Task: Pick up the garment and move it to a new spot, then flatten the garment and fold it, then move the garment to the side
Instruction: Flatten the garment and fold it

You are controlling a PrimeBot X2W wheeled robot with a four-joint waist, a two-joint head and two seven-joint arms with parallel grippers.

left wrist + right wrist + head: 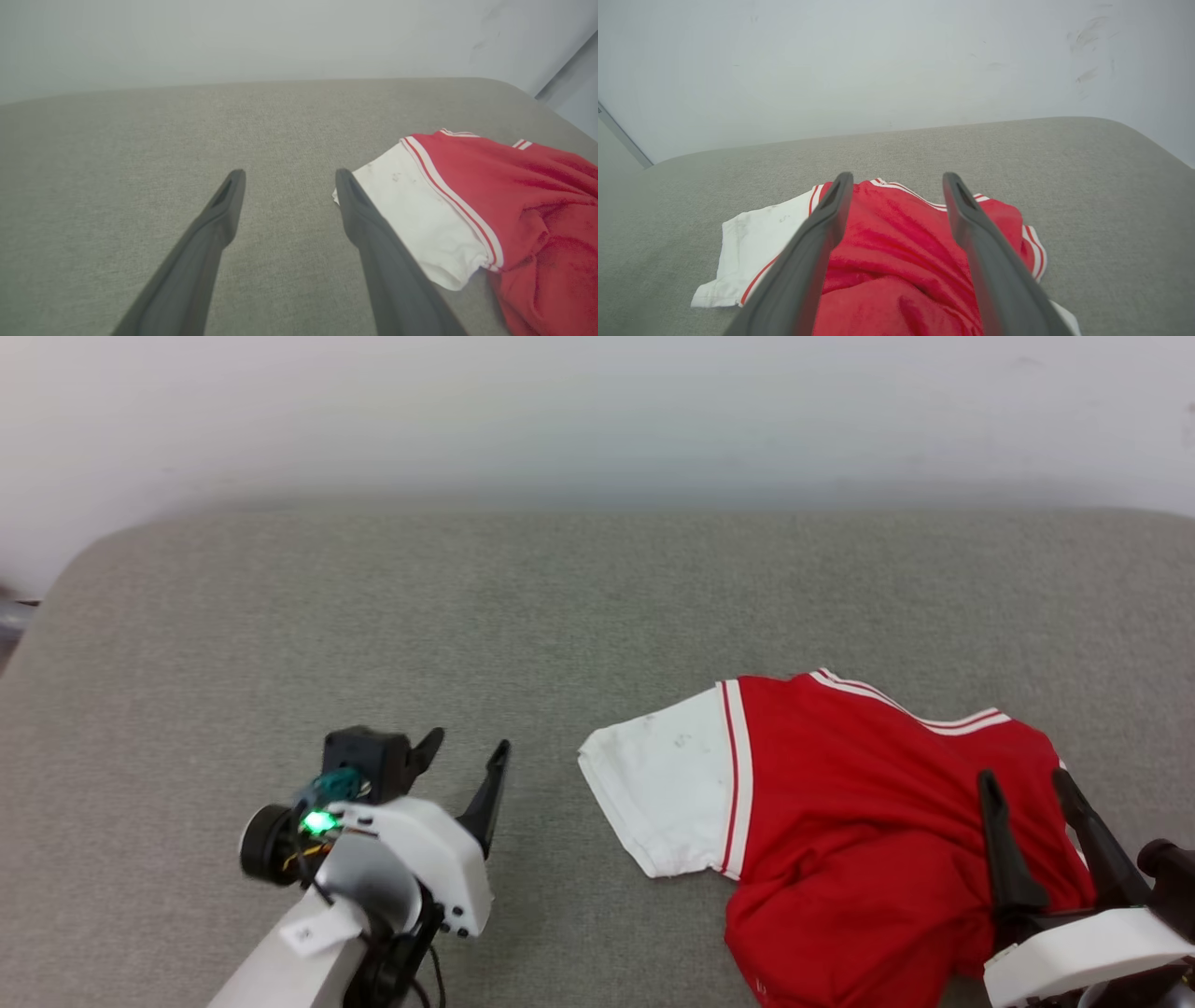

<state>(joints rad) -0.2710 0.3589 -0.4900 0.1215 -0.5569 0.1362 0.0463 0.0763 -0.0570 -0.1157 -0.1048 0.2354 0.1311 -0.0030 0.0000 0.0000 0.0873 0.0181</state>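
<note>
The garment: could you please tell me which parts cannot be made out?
- Head view: the garment is cut off by the bottom edge; the right claw covers part of its body.
- Left wrist view: the right edge cuts it off; the left claw overlaps the white sleeve.
- Right wrist view: its near part lies behind the claw's fingers.
- Underside: hidden by the cloth itself.

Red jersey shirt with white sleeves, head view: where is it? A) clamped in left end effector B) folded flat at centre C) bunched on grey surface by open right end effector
C: the red jersey shirt with white sleeves lies bunched on the grey fabric surface at the right end effector, whose fingers stand apart.
</note>
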